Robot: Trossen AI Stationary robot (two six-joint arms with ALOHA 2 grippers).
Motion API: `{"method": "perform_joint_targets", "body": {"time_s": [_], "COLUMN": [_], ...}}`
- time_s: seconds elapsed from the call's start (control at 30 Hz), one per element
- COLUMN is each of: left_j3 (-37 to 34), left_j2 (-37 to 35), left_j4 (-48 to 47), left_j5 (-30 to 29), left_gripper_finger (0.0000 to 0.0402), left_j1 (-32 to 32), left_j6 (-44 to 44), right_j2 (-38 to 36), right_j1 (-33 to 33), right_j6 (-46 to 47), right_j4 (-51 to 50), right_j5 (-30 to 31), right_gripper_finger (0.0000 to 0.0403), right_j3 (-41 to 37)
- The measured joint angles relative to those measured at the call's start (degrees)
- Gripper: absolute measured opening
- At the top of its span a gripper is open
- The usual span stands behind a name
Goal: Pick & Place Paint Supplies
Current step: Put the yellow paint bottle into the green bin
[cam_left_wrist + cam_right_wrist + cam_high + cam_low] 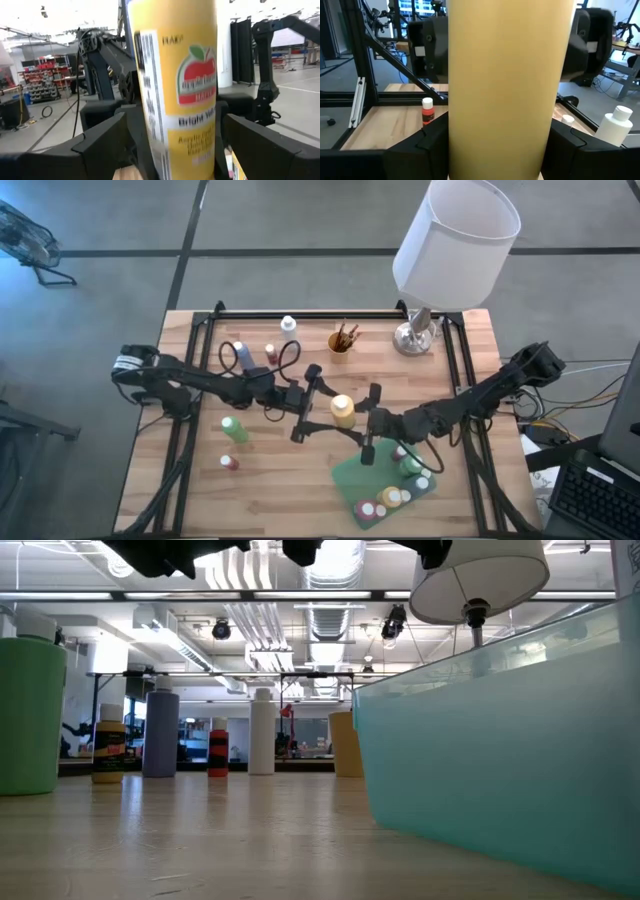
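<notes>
Left side of the table [200, 480]: a green bottle [234, 429] stands at centre left of the high view, a small red bottle [230, 463] just below it; two more small bottles and a white-capped one sit nearer the top edge.
Left tool [318, 406]: at frame centre, fingers spread wide on either side of the yellow bottle [342, 411]; whether they press on it I cannot tell.
Yellow bottle: tall, bright yellow, upright, with an apple-logo label and a barcode strip filling the left wrist view [172, 90].
Right tool [371, 423]: just right of the same bottle, its fingers flanking the plain yellow back of it [505, 85], partly spread and seemingly clamped on it.
Risk: both tools crowd one bottle; if either shifts or lets go unevenly, the bottle could tip or the fingers could collide.
Green tray [350, 480]: lower right of centre, already carrying several bottles; a dropped bottle could knock them over.
Upper right: a cup of brushes [342, 338] and a lamp [452, 250], well clear.
</notes>
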Motion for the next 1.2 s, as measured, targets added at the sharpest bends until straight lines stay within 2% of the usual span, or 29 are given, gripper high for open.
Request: {"method": "perform_joint_targets", "body": {"time_s": [0.9, 1.2], "left_j3": [3.51, 8.04], "left_j2": [0.26, 6.26], "left_j4": [-1.45, -2.44], "left_j5": [0.67, 1.88], "left_gripper_finger": [0.0339, 0.0339], "left_j1": [-0.07, -0.12], "left_j6": [-0.12, -0.73], "right_j2": [0.03, 0.04], "right_j1": [-1.02, -1.15], "right_j6": [-0.43, -0.32], "right_j4": [0.25, 0.22], "right_j5": [-1.52, -2.84], "right_gripper_finger": [0.0217, 0.0212], "right_j3": [0.79, 0.45]}}
